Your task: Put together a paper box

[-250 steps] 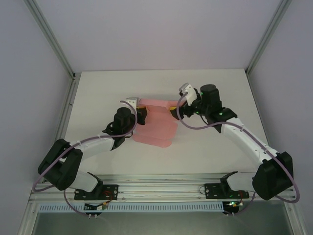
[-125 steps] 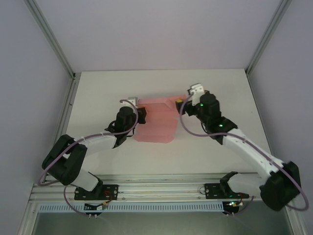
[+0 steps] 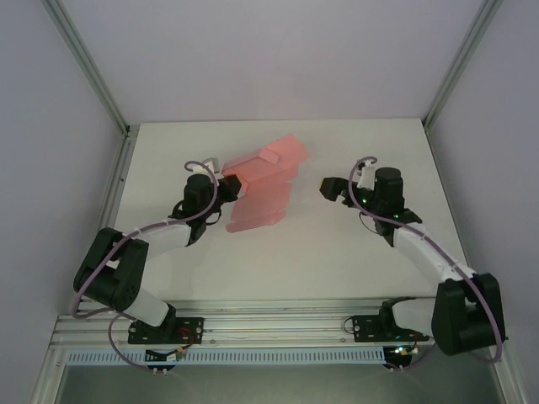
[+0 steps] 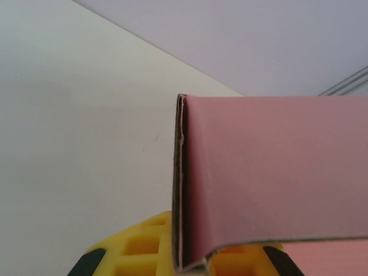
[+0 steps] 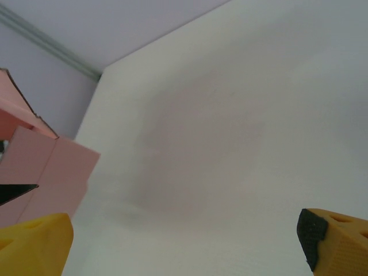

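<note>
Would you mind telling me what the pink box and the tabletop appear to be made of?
The paper box: thin matte paperboard, probably; its cut edge shows a brownish core, and folds hold sharp creases. The table: smooth matte white board, perhaps laminate; material uncertain.

Top external: fixed high behind both arm bases [image 3: 168,326], looking down and forward over the whole tabletop [image 3: 337,252] to the back wall [image 3: 278,59]. Left wrist: looks out over the left fingers [image 4: 109,253], very close to the paper box [image 4: 270,184], far tabletop corner behind. Right wrist: low, looks across bare tabletop between the right fingers [image 5: 34,247]; shares the paper box, at frame left, farther off
</note>
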